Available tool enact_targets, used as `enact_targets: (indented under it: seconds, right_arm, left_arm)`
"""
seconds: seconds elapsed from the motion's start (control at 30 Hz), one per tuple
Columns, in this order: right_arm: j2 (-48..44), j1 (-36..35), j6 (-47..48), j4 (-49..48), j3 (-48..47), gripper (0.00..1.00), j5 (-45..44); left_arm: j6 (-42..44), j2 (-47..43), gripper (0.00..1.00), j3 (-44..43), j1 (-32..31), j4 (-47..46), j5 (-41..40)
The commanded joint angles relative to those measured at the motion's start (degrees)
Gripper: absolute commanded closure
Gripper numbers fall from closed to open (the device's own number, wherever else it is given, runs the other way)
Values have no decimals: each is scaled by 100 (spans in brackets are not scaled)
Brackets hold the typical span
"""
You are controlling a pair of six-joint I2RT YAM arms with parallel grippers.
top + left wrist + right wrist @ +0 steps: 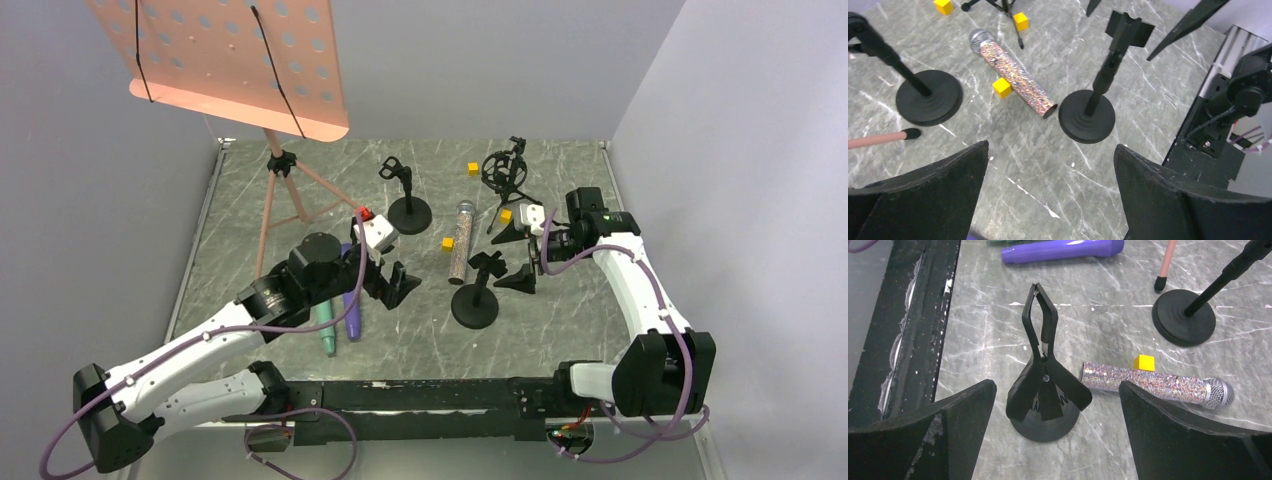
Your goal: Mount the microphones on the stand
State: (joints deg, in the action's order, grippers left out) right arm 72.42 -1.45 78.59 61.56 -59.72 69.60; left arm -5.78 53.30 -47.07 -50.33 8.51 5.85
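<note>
- Copper mic [460,245]: flat at mid-bench, long axis near-to-far, mesh head toward the back wall; yellow cube [447,243] just beside it.
- Purple mic [352,308], green mic [326,328]: side by side at left, near-to-far; far ends hidden under the left arm.
- Near stand [475,300], far stand [408,205]: upright, flanking the copper mic.
- Bench [570,330]: grey marbled top; pale walls around.
- Left gripper [395,283]: spread, empty.
- Right gripper [510,257]: spread, empty.
</note>
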Motion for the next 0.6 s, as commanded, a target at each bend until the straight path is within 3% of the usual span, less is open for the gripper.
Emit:
enact_targets:
  seconds: [0.0, 0.3, 0.57]
  right_arm:
    - [-163, -46, -249, -300, 86, 1, 405]
    - [-204, -57, -310, -430, 202, 8, 416]
    - [-206, -62, -420, -524, 188, 27, 467]
  left_arm:
    - [-249, -381, 1, 143, 12, -209, -556]
    - [-415, -508, 1, 358, 9, -108, -1010]
    - [-523, -668, 1, 508, 13, -4, -1301]
